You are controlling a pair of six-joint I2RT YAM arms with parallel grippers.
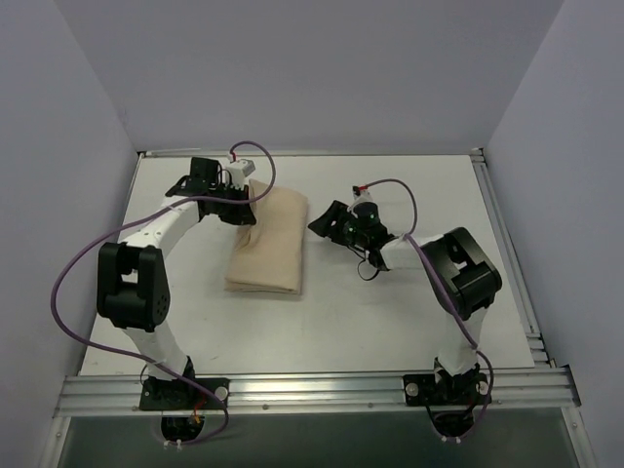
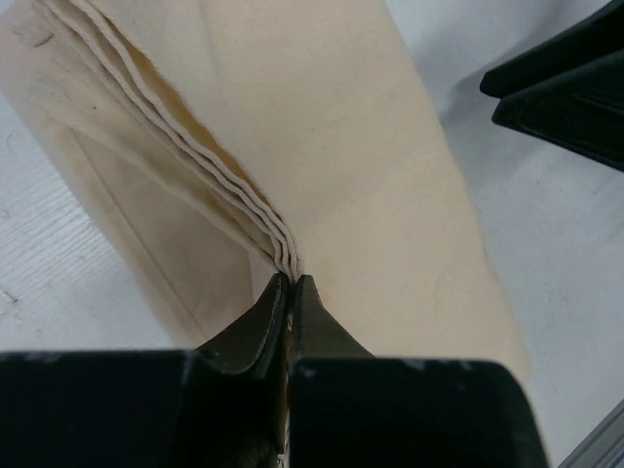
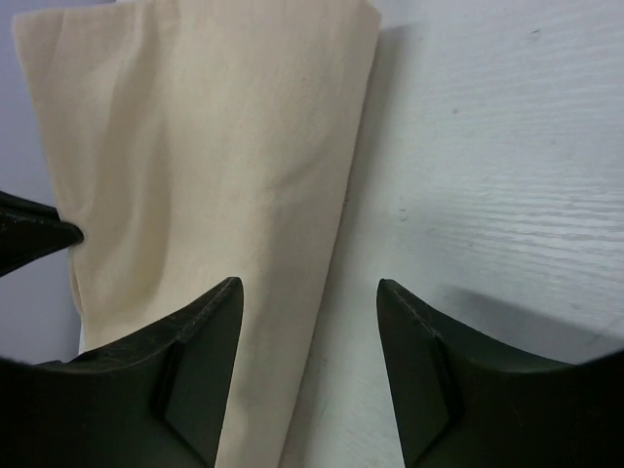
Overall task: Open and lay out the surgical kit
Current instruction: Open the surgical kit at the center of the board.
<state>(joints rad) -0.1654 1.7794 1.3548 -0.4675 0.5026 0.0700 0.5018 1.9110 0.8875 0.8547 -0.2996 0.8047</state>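
The surgical kit is a folded beige cloth wrap (image 1: 269,244) lying on the white table, left of centre. Its tray, tweezers, clamps, gauze and packets are hidden inside. My left gripper (image 1: 248,207) is partway along the wrap's left edge. In the left wrist view the left gripper (image 2: 291,278) is shut on the stacked fold edges of the wrap (image 2: 380,146). My right gripper (image 1: 319,222) is open just beside the wrap's far right edge. In the right wrist view the right gripper (image 3: 310,285) straddles that edge of the wrap (image 3: 205,166), holding nothing.
The white table (image 1: 390,312) is bordered by aluminium rails at the right (image 1: 507,244) and near (image 1: 312,388) edges, with grey walls on three sides. Purple cables loop off both arms. The right gripper's fingers (image 2: 570,93) show in the left wrist view.
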